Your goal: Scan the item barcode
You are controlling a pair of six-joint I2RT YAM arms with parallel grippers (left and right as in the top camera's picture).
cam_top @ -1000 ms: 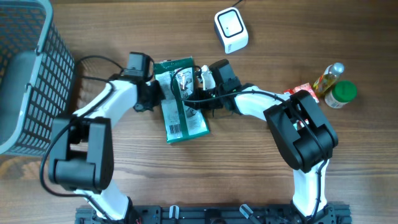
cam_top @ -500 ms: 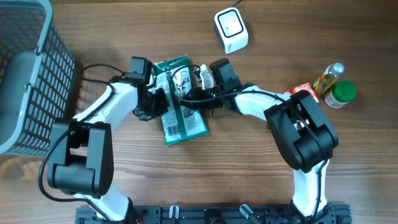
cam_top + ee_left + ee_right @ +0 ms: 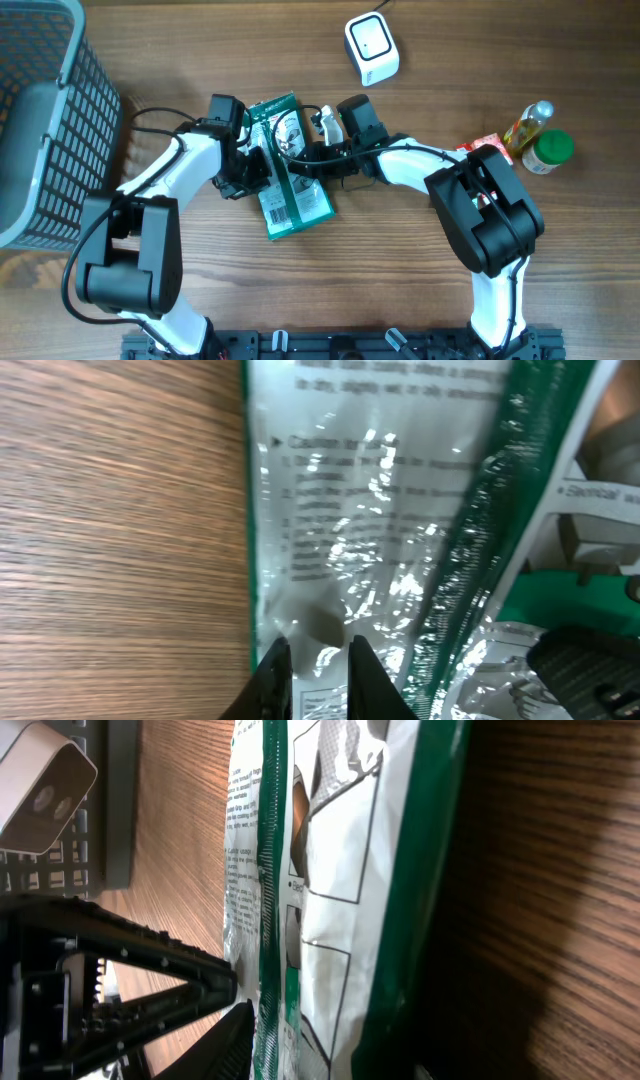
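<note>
Overhead, you see a grey plastic mesh basket (image 3: 60, 120) at the wooden table's (image 3: 400, 290) far left corner. The green-and-silver foil packet (image 3: 295, 200) lies near the table's middle, between both arms.

Left wrist: your left gripper (image 3: 318, 665) is shut over the packet, fingers narrow.

Right wrist: your right gripper (image 3: 325, 1055) has a finger either side of the packet. You cannot tell whether it grips.

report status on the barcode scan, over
Left end effector shut over green pouch. Right end effector at its far edge, grip unclear. Pouch apart from white scanner; right arm partly between.
</note>
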